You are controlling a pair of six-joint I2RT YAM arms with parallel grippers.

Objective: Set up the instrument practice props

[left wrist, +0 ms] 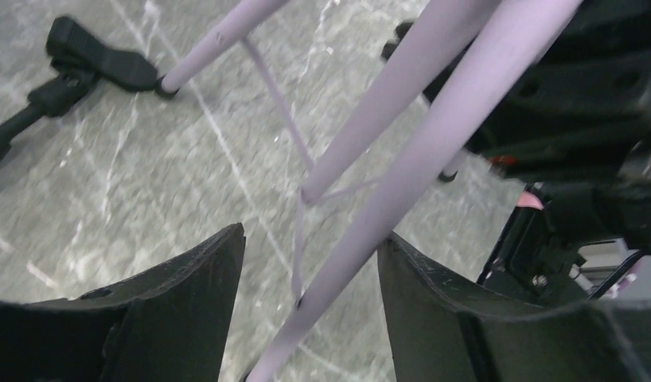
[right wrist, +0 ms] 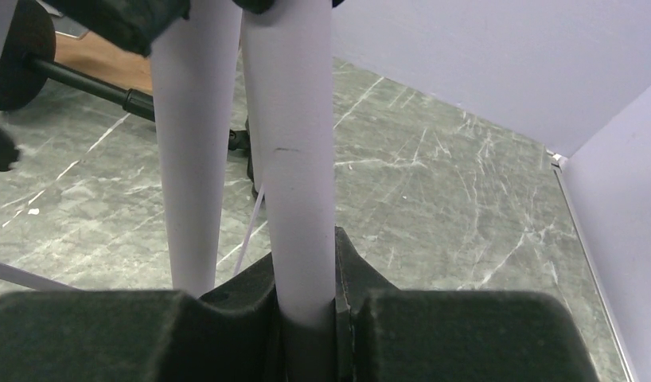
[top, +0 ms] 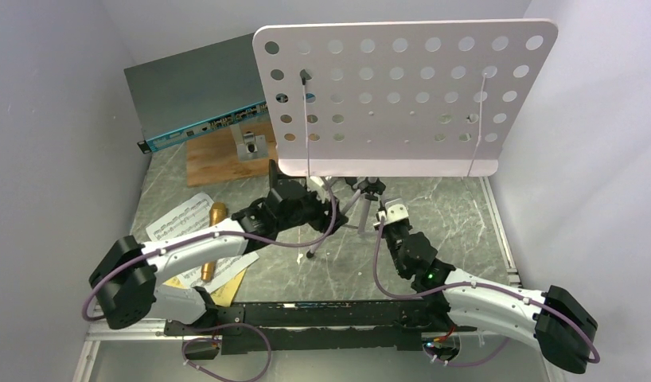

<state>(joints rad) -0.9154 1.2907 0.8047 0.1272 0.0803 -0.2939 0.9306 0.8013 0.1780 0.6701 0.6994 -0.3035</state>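
The pale lilac perforated music stand (top: 402,95) stands at the back centre on its tripod legs (top: 350,208). My right gripper (top: 383,213) is shut on one lilac leg (right wrist: 290,119), which runs up between its jaws (right wrist: 305,251). My left gripper (top: 326,208) is open, its jaws (left wrist: 313,235) on either side of another lilac leg (left wrist: 434,119). The gold microphone (top: 215,219) lies on the white music sheets (top: 179,223) at the left, with a yellow sheet (top: 227,288) under my left arm. The black mic stand (left wrist: 83,56) lies on the table, its round base in the right wrist view (right wrist: 20,48).
The flat grey network switch (top: 195,91) with a blue front leans at the back left. The wooden board (top: 215,159) with a metal block (top: 251,145) lies in front of it. Grey walls close both sides. A black rail (top: 306,322) runs along the near edge.
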